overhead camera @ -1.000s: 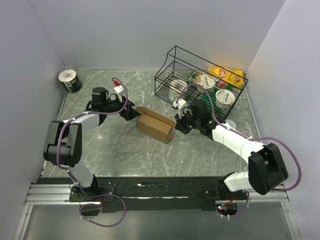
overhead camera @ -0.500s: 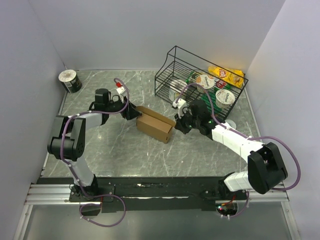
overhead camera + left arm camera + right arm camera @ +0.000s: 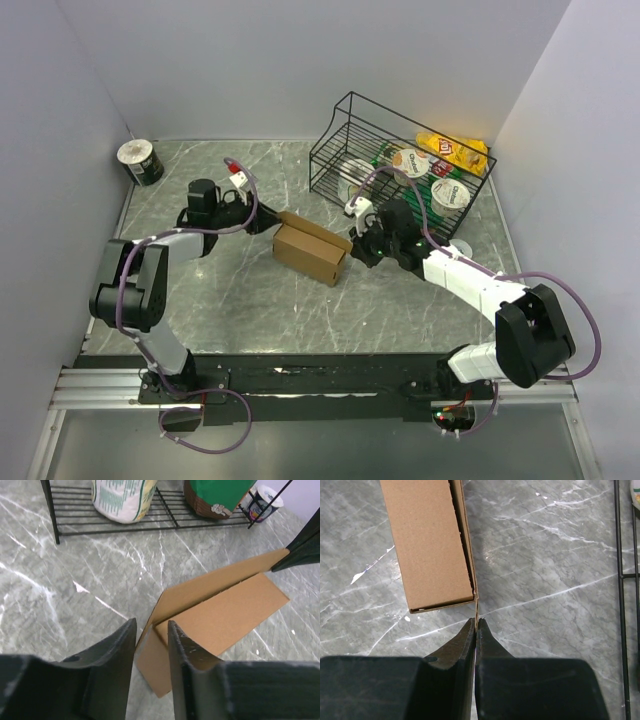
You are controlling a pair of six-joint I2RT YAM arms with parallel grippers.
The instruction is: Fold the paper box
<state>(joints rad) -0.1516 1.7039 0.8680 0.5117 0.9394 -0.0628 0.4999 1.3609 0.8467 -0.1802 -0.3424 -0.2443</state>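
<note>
1. Since a second ago, the left gripper (image 3: pixel 151 626) has narrowed from wide to partly open and edged closer to the box. The right gripper (image 3: pixel 476 623) and the box itself have not shifted.
2. The paper box (image 3: pixel 312 250) is plain brown cardboard, already mostly formed. It lies near the middle of the marble table (image 3: pixel 250 310), and a black wire basket (image 3: pixel 331 125) stands apart at its 1 o'clock.
3. The left gripper sits at the box's 10 o'clock end. Its jaws stand part-open astride the corner where a loose flap angles away from the box, and they grip nothing yet.
4. The right gripper sits at the box's 3 o'clock end, pinched shut on a thin cardboard edge at that corner.
5. The step in hand appears to be catching the loose flap.
6. To do it well, the left jaws should close squarely on the flap alone, not on the wall beside it.
7. The right pinch should hold firm so the box neither slides nor twists.
8. Closing crooked could crease the flap off its fold line.
</note>
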